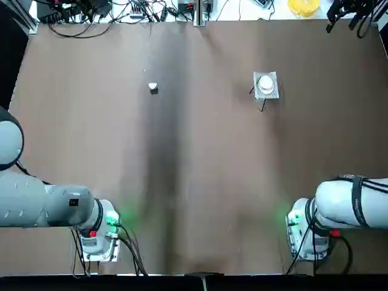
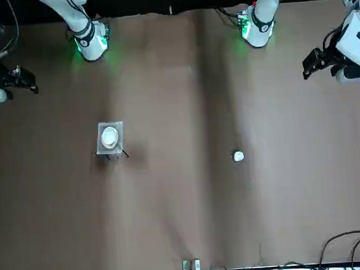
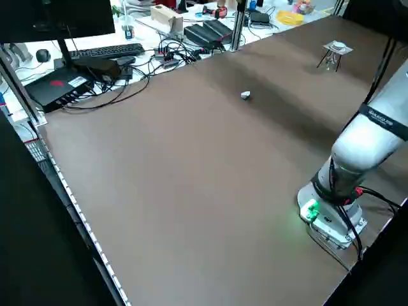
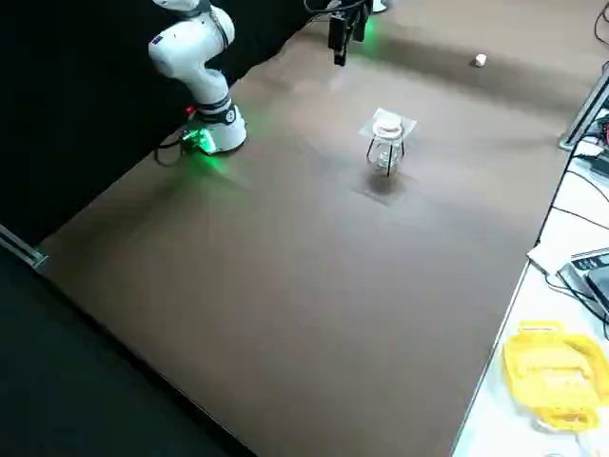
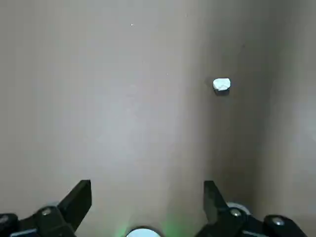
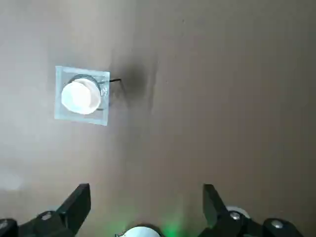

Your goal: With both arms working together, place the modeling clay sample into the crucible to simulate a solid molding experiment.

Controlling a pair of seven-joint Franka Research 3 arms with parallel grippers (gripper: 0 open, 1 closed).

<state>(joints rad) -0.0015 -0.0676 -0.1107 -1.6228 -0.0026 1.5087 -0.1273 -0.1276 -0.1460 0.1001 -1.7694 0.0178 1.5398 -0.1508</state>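
The modeling clay sample [image 1: 153, 88], a tiny whitish lump, lies on the brown table left of centre and well away from both arms; it also shows in the left wrist view [image 5: 221, 84]. The crucible [image 1: 266, 83], a small white lidded cup, sits on a square mesh pad [image 1: 274, 94] at the right, raised on a wire stand [image 4: 385, 157]. My left gripper [image 5: 147, 190] hangs open high over the table, with nothing between its fingers. My right gripper [image 6: 146, 190] is open too, held high, with the crucible [image 6: 81, 95] far off in its view.
Both arm bases [image 1: 100, 233] [image 1: 306, 233] stand at the near table edge, lit green. Cables, a keyboard and boxes [image 3: 121, 51] lie beyond the far edge. A yellow object [image 4: 554, 367] rests on the white bench beside the table.
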